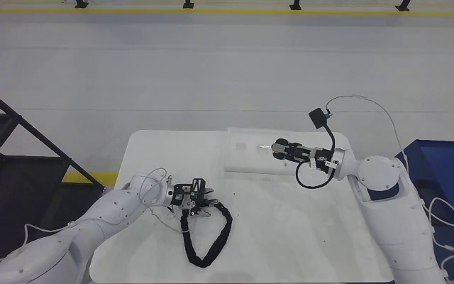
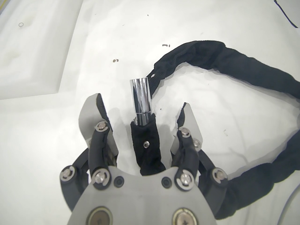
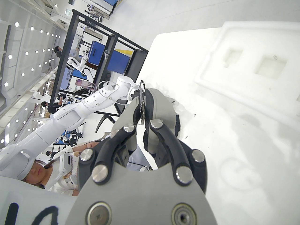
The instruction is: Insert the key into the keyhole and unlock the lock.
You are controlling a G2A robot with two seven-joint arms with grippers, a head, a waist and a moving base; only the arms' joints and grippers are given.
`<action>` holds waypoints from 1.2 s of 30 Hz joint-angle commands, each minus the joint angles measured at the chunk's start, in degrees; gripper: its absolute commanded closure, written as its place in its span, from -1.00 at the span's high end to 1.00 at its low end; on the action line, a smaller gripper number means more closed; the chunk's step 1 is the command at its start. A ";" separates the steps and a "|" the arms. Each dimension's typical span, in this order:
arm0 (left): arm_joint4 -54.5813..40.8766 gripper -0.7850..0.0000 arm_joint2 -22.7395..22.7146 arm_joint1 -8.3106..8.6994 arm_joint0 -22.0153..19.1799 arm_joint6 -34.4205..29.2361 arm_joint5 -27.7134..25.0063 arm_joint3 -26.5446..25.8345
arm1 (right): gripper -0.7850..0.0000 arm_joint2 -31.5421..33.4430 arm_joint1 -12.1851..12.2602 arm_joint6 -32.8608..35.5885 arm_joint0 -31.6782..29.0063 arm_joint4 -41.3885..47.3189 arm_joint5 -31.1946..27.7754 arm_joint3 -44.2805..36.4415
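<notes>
The left gripper (image 2: 140,105) is standing wide open, its fingers (image 2: 93,108) straddling the lock's chrome cylinder (image 2: 140,94) without touching it. The black fabric-covered chain (image 2: 234,64) is looping away past one finger across the white worktop (image 2: 187,12). A white foam tray (image 2: 35,47) is lying ahead, beyond the other finger.

You have a white, round-cornered tabletop (image 1: 298,234) across the lower middle of the top view. At centre frame, on its far edge, sits a white moulded foam tray (image 1: 245,156) with square recesses, and a small thin ring (image 2: 20,24) lies in one. A black metal frame (image 1: 42,138) stands at the left edge and a blue bin (image 1: 436,160) at the right. A yellow floor stripe (image 1: 227,11) runs along the top.
</notes>
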 commanded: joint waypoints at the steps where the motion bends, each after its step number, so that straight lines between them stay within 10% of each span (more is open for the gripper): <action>1: 0.54 -0.40 -0.08 -0.24 0.02 0.06 -0.39 0.28 | -1.00 0.00 0.00 0.00 0.00 0.00 0.00 0.00; 3: 0.89 -1.00 -0.23 -0.46 0.07 0.13 -0.65 0.62 | -1.00 0.00 0.00 0.00 0.00 0.00 0.00 0.00; 14: 2.58 -1.00 -1.96 0.17 -0.69 7.04 -4.45 0.38 | -1.00 0.00 0.00 0.00 0.00 0.00 0.00 0.00; 26: -1.23 -1.00 -9.69 4.74 -1.57 7.88 -7.67 -11.54 | -1.00 -0.18 0.00 -0.08 -0.27 0.01 0.24 -0.14; 36: -10.25 -1.00 -18.43 7.87 0.83 0.02 -8.62 -24.32 | -1.00 -0.21 1.29 8.63 0.20 -6.36 18.13 -12.10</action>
